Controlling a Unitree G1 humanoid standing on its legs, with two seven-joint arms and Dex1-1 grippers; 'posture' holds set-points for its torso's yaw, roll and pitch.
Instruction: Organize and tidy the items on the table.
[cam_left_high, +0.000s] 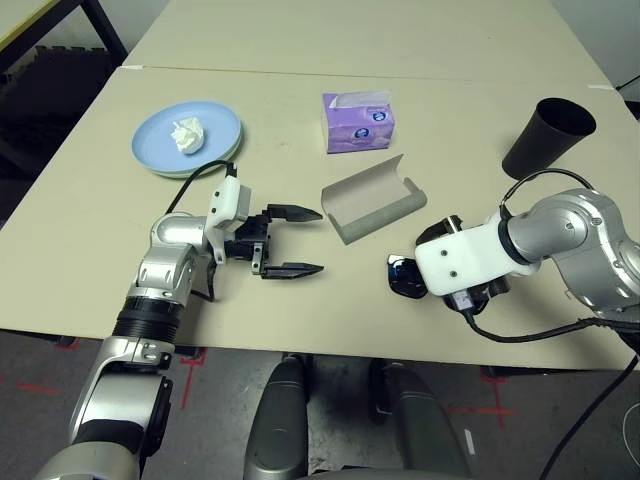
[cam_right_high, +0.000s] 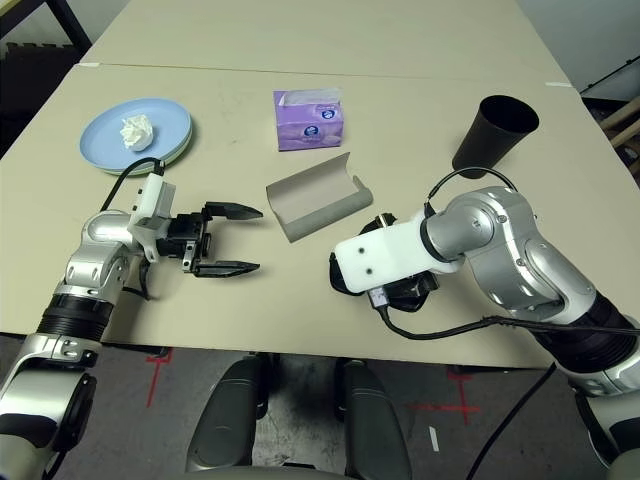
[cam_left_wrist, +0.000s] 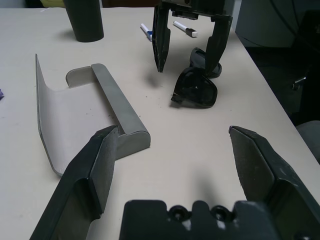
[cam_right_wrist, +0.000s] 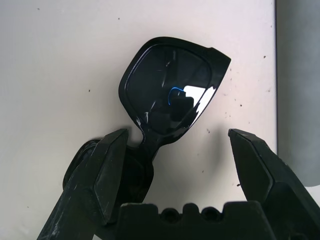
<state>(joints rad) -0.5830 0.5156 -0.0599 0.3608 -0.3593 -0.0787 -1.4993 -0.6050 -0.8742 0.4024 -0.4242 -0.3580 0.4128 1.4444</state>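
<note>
The grey glasses case (cam_left_high: 372, 206) lies open at the middle of the desk (cam_left_high: 450, 120), lid raised at the back and trough toward the front — ready, it seems, to take the black sunglasses (cam_left_wrist: 196, 88), which rest flat on the desk just right of it, near the front edge. The right gripper (cam_right_wrist: 175, 150) hangs directly over them, tilted steeply down, its jaws spread wide with nothing in them; one lens lies between the fingers, so this looks like the line-up for a pick, not yet a grip.

The left gripper (cam_left_high: 292, 241) sits level on the left side of the case, pointing right at it, jaws also wide and empty. That placing probably lets it steady or shut the case once the glasses go in.

Far left, the pale blue plate (cam_left_high: 160, 135) is stacked on the green plate (cam_left_high: 190, 171) with the crumpled tissue wad (cam_left_high: 187, 136) on top — gathered into one pile. Two small blue-and-white pens (cam_left_wrist: 184, 29) lie beyond the sunglasses on the right. A purple tissue box (cam_left_high: 358, 122) stands behind the case and a black cup (cam_left_high: 548, 137) at the far right.
</note>
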